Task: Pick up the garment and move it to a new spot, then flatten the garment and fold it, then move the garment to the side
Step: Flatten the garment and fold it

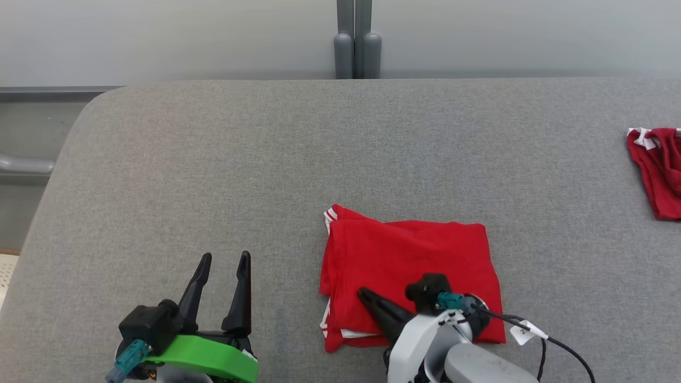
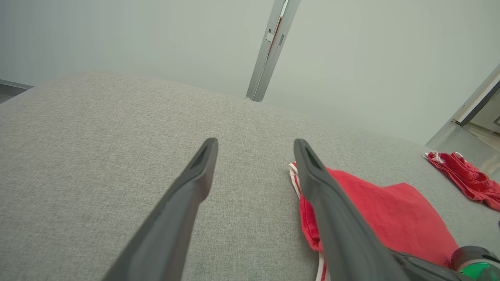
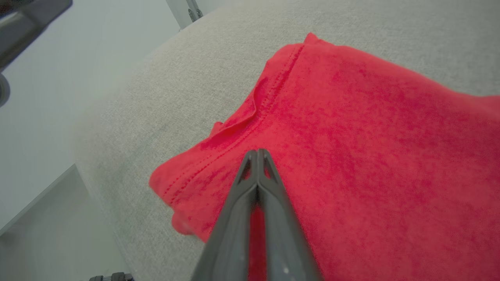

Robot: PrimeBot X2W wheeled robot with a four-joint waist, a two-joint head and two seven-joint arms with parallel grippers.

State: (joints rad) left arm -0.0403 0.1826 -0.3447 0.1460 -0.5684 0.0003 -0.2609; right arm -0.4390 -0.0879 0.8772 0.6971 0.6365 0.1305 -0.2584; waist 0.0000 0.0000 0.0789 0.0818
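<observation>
Right gripper [image 1: 366,294] sits closest, at the near edge, with its pale forearm below it. Its fingers [image 3: 273,203] are pressed tight together, no gap between them! The tips lie over the near-left part of the garment [image 1: 409,260], close to a stitched hem. Whether any cloth is pinched between them, I cannot tell.

The red garment is folded into a neat rough square with white trim showing at its left corners. It lies flat on the grey desk [image 1: 213,159], right of centre and near the front edge.

Over on the other side, the left gripper [image 1: 224,258] with its green wrist band is near the front edge too, well clear of the garment. Its fingers are spread wide and hold nothing, with bare desk between them. From its own wrist view, the garment lies just beyond the right finger.

Far off at the desk's right edge lies a second red garment [image 1: 659,170], crumpled, with white trim.
</observation>
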